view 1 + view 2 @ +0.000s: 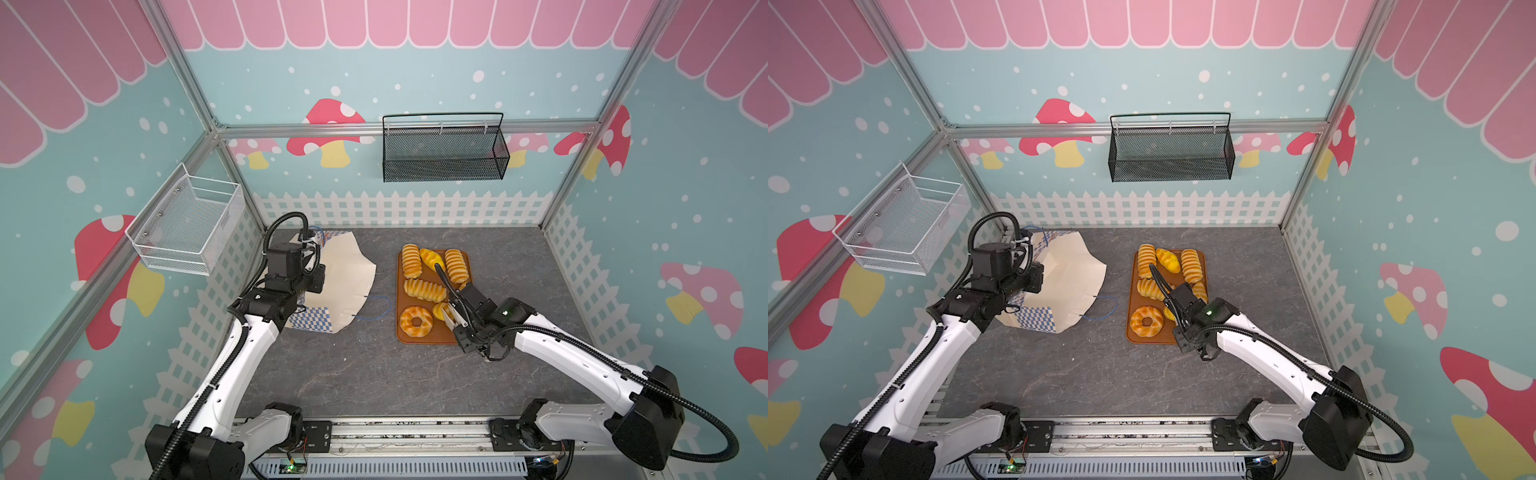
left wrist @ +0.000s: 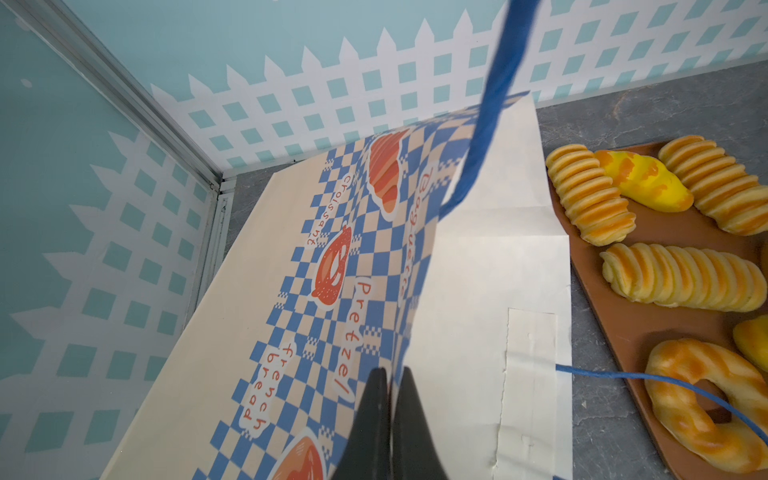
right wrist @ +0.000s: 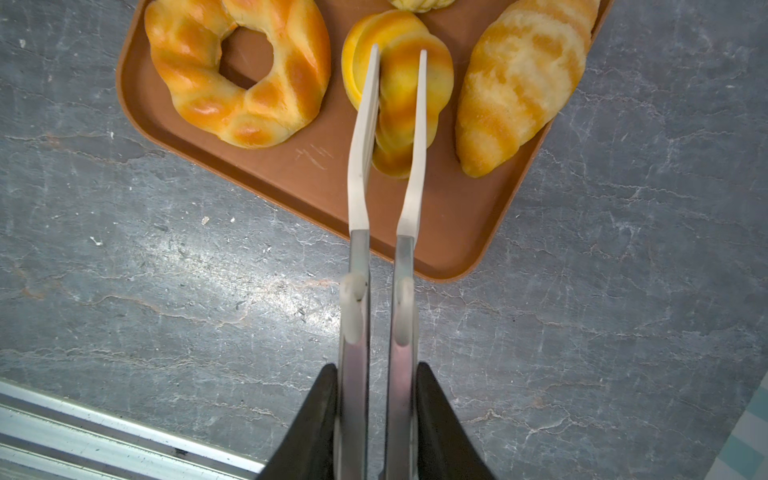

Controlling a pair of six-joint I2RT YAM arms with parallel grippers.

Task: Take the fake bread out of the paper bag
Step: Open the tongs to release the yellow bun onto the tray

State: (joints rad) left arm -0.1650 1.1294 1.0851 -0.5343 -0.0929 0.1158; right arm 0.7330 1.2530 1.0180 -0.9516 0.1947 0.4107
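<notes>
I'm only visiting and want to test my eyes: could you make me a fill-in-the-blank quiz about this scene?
1. The ring doughnut lies on a brown ____.
2. The right gripper holds metal ____ whose tips straddle a small pastry.
3. The left gripper is pinched shut on the paper ____.
4. The mesh basket on the back wall is ____.
Missing words: tray; tongs; bag; black.
</notes>
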